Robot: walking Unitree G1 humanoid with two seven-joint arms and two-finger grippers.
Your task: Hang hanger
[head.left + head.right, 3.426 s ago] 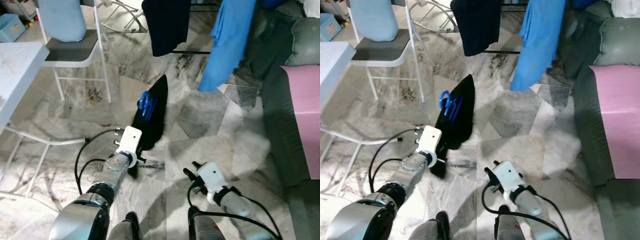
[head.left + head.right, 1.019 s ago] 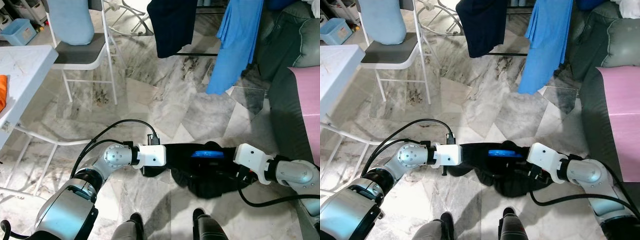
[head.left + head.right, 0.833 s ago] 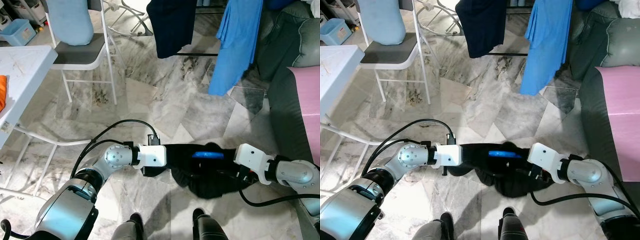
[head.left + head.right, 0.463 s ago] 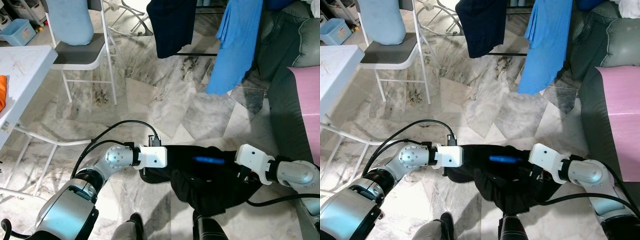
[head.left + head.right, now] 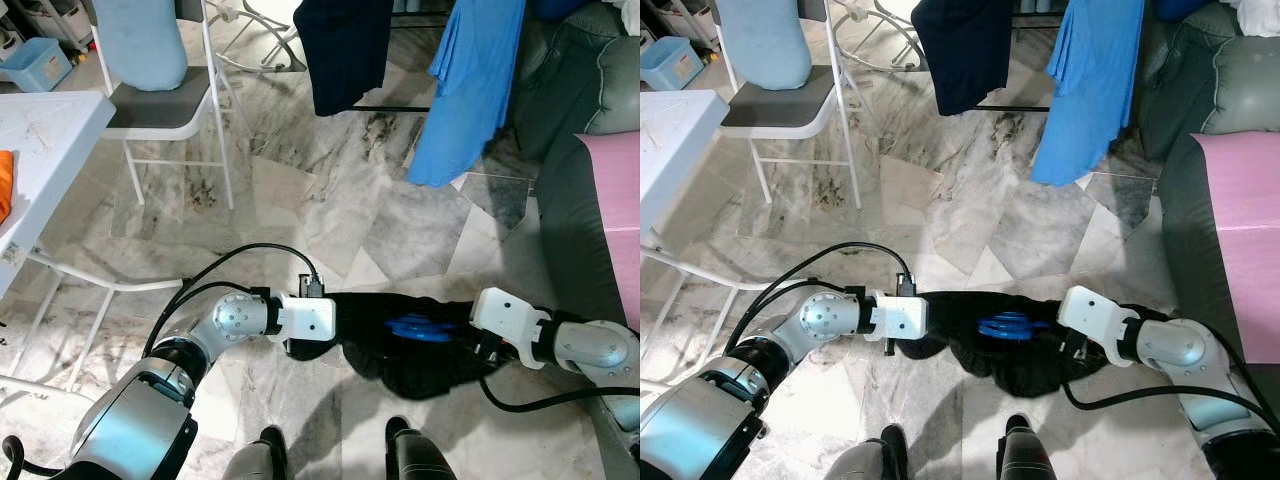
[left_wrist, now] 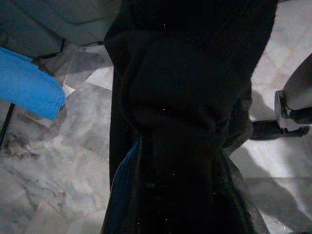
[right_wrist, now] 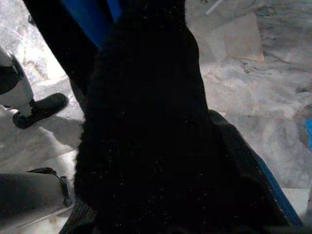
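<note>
I hold a black garment point(image 5: 410, 345) with a bright blue print low over the grey marble floor point(image 5: 330, 215), stretched between my left hand point(image 5: 345, 325) and right hand point(image 5: 462, 335). The cloth partly hides both hands' fingers, but each hand pinches it. The garment sags; lifted toward the rack's hanging blue shirt point(image 5: 465, 85), it may slip from my hands.

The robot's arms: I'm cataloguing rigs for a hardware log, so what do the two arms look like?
Both arms are silver metal with rounded joints and dark bands. Each ends in a white boxy wrist housing, on the left arm and on the right arm. Black cables loop from the left wrist back along the arm; another trails under the right forearm.
</note>
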